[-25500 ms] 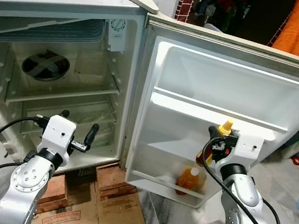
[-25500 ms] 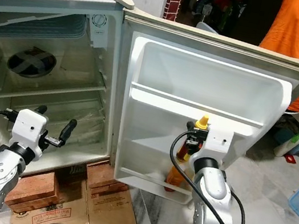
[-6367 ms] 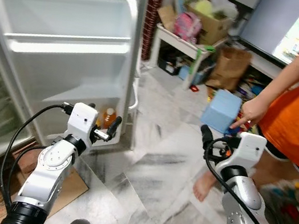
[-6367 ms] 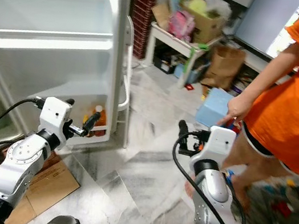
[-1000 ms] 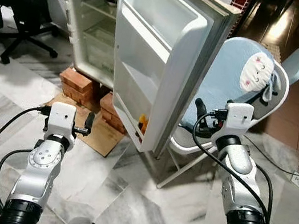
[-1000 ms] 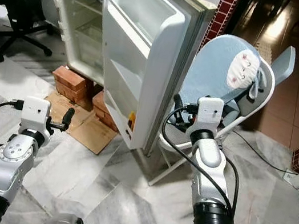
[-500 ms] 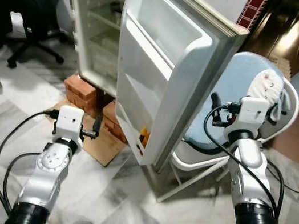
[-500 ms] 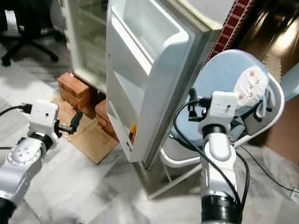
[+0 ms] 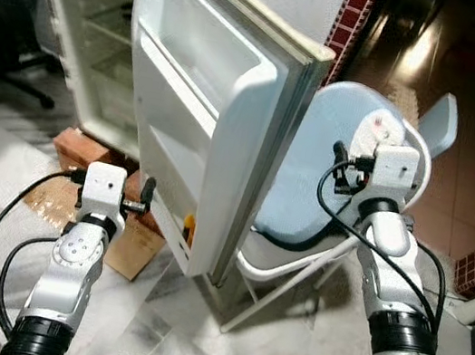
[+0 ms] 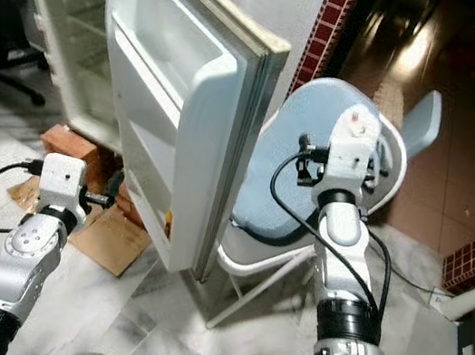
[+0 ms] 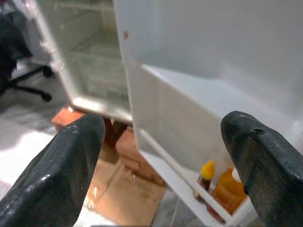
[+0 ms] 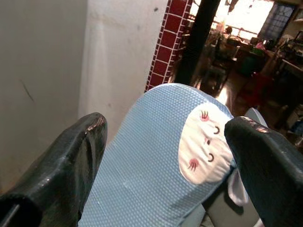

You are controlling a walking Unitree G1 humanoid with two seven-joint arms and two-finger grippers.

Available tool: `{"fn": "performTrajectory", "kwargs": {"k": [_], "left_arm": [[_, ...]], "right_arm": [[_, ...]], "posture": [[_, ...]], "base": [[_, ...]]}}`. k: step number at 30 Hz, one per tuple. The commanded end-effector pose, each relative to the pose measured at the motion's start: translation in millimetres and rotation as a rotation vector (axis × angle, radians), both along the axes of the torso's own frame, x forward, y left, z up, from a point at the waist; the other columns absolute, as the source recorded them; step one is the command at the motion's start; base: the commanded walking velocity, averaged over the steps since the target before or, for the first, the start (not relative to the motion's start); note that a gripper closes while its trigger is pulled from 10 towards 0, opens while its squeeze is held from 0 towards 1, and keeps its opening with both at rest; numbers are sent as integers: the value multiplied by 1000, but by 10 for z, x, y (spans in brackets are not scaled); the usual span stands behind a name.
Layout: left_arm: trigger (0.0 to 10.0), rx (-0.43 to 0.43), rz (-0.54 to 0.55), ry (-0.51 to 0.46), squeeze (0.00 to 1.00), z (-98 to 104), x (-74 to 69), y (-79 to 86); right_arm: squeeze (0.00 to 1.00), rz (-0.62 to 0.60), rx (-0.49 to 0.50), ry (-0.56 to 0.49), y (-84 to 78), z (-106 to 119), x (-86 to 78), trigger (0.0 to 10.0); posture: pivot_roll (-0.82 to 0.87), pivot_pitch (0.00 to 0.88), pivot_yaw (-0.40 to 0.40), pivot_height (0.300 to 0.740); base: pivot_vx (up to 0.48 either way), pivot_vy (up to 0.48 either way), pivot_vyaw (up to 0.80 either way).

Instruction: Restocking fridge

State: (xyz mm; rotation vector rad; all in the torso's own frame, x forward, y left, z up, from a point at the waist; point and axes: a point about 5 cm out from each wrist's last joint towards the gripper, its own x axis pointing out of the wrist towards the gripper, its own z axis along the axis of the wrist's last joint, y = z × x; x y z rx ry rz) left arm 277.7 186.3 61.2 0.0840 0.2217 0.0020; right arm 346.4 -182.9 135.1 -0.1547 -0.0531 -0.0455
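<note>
Open fridge (image 9: 88, 32) at upper left, cabinet shelves bare and glassy; white moulded plastic door (image 9: 196, 124) swung out toward centre frame, edge-on. Lowest door bin holding an orange bottle (image 11: 229, 193) and a smaller dark bottle with a yellow cap (image 11: 205, 176), side by side, upright; upper door shelves holding nothing visible. Under the fridge, red bricks (image 9: 77, 147) on flattened brown cardboard (image 9: 129, 246). Right of the door, a folding chair (image 9: 331, 171) holding a rounded cushion in pale blue dotted mesh, with a white face-printed patch (image 12: 206, 151) near its top.

Left gripper (image 9: 146, 195) at lower left, low beside the door bin, fingers spread wide, grasping nothing. Right gripper (image 12: 165, 165) raised at centre right before the chair back, fingers likewise parted, empty.

Versus half a second ago: camera swung rightward, door shifted toward the left of frame, chair more central, office chair (image 9: 5, 35) pushed to the far left edge.
</note>
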Motion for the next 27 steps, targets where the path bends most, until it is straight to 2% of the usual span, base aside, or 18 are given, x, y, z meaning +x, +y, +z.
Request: {"fn": "performTrajectory", "kwargs": {"k": [1,3,6,8,10,13,14,15,16,17,20,23,27], "left_arm": [[10000,-20,5,34,0,-31,-3,-2],[10000,-62,32,130,0,-118,-48,24],[10000,-86,51,166,0,-148,-84,47],[10000,-154,84,216,0,-191,-225,115],[10000,-154,84,216,0,-191,-225,115],[10000,-117,59,291,0,-314,-432,147],[10000,-117,59,291,0,-314,-432,147],[10000,-113,58,325,0,-358,-517,153],[10000,-113,58,325,0,-358,-517,153],[10000,-94,44,322,0,-327,-539,151],[10000,-64,16,343,0,-319,-562,133],[10000,-75,30,400,0,-376,-610,135],[10000,-95,39,437,0,-396,-614,149]], "right_arm": [[0,-7,39,-41,25,115,64,10000],[0,24,170,-82,224,275,176,10000],[0,46,213,-97,323,346,221,10000],[0,96,265,-122,519,477,294,10000],[0,96,265,-122,519,477,294,10000],[0,151,310,-129,684,561,336,10000],[0,151,310,-129,684,561,336,10000],[0,226,349,-120,801,596,347,10000],[0,226,349,-120,801,596,347,10000],[0,379,422,-109,958,660,324,10000],[0,701,521,-84,1215,761,183,10000],[0,931,531,-57,1312,796,1,10000],[0,1123,538,-17,1325,792,-149,10000]], "posture": [[67,0,-52,740],[67,0,-49,740],[74,0,-48,740],[97,0,-55,740],[97,0,-55,740],[126,0,-72,740],[126,0,-72,740],[165,0,-95,740],[165,0,-95,740],[174,0,-101,740],[174,0,-103,740],[171,0,-105,740],[166,0,-99,740]], "base": [[0,0,0],[0,0,0],[0,0,0],[0,0,0],[0,0,0],[0,0,0],[0,0,0],[0,0,0],[0,0,0],[0,0,0],[0,0,0],[0,0,0],[0,0,0]]}}
